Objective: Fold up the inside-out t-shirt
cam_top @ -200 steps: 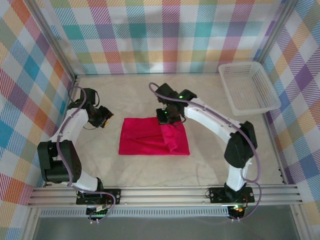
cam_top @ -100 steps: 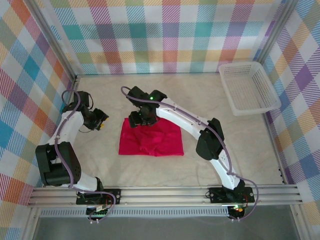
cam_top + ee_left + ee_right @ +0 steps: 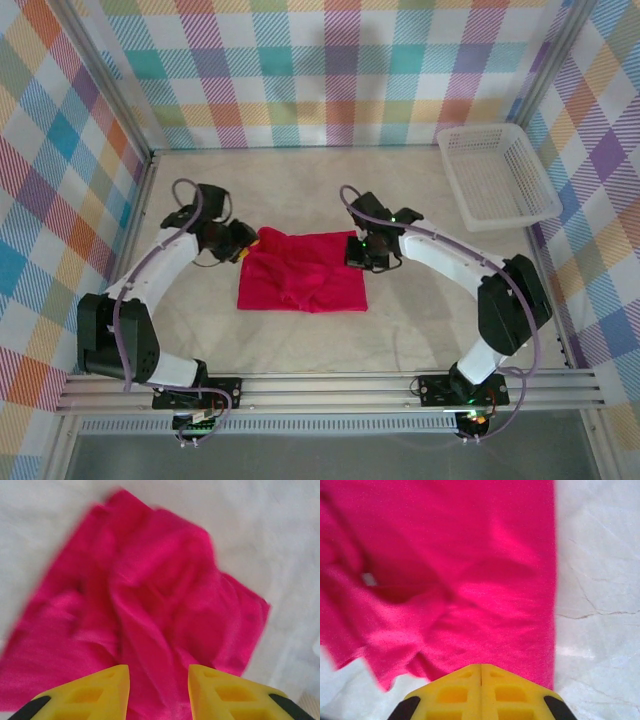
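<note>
scene: a pale marble-look table walled with pastel plaid, seen from above, two robot arms reaching in from the near edge.
shirt: the inside-out t-shirt, bright crimson, lies at the middle of the table as a wrinkled, roughly rectangular bundle, with loose folds across its left half.
left gripper: the left gripper sits at the shirt's far left corner; its yellow fingers stand partly apart above the cloth, with nothing pinched between them.
right gripper: the right gripper sits at the shirt's far right corner; in the wrist view its fingers are pressed flat together, holding no cloth, over the shirt's straight right edge.
basket: a white mesh basket stands at the far right, well apart from the shirt.
</note>
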Robot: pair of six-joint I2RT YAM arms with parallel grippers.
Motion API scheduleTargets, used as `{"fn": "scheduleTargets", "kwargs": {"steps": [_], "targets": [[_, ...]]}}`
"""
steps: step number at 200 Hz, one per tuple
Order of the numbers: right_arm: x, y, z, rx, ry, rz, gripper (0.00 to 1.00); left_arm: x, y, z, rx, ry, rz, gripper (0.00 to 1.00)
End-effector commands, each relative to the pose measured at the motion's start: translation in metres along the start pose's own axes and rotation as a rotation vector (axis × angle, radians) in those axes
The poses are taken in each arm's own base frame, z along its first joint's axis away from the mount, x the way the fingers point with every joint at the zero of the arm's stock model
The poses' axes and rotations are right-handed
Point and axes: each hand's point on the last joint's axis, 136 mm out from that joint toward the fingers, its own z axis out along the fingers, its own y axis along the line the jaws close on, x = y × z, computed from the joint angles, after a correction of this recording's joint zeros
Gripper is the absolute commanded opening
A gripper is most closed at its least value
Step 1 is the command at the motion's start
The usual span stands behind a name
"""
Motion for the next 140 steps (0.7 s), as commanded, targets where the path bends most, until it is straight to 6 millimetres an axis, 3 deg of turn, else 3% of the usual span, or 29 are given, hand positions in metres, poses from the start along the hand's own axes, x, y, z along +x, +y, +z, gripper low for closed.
{"fn": "scheduleTargets", "kwargs": {"steps": [1, 34, 71, 108, 140], "targets": [[0.001, 0.018, 0.025, -0.149, 0.020, 0.072, 0.00, 0.016, -0.034, -0.013, 0.024, -0.079, 0.032, 0.35], [0.023, -0.011, 0.068, -0.103, 0.096, 0.165, 0.00, 0.078, -0.069, 0.015, 0.133, -0.019, 0.057, 0.35], [0.032, -0.046, 0.082, 0.016, 0.133, 0.248, 0.00, 0.125, -0.089, 0.061, 0.093, 0.136, 0.160, 0.35], [0.036, -0.054, 0.091, 0.046, 0.173, 0.284, 0.00, 0.139, -0.053, 0.093, -0.003, 0.192, 0.155, 0.35], [0.033, -0.062, 0.087, 0.095, 0.149, 0.280, 0.00, 0.127, 0.007, 0.099, -0.152, 0.215, 0.134, 0.34]]}}
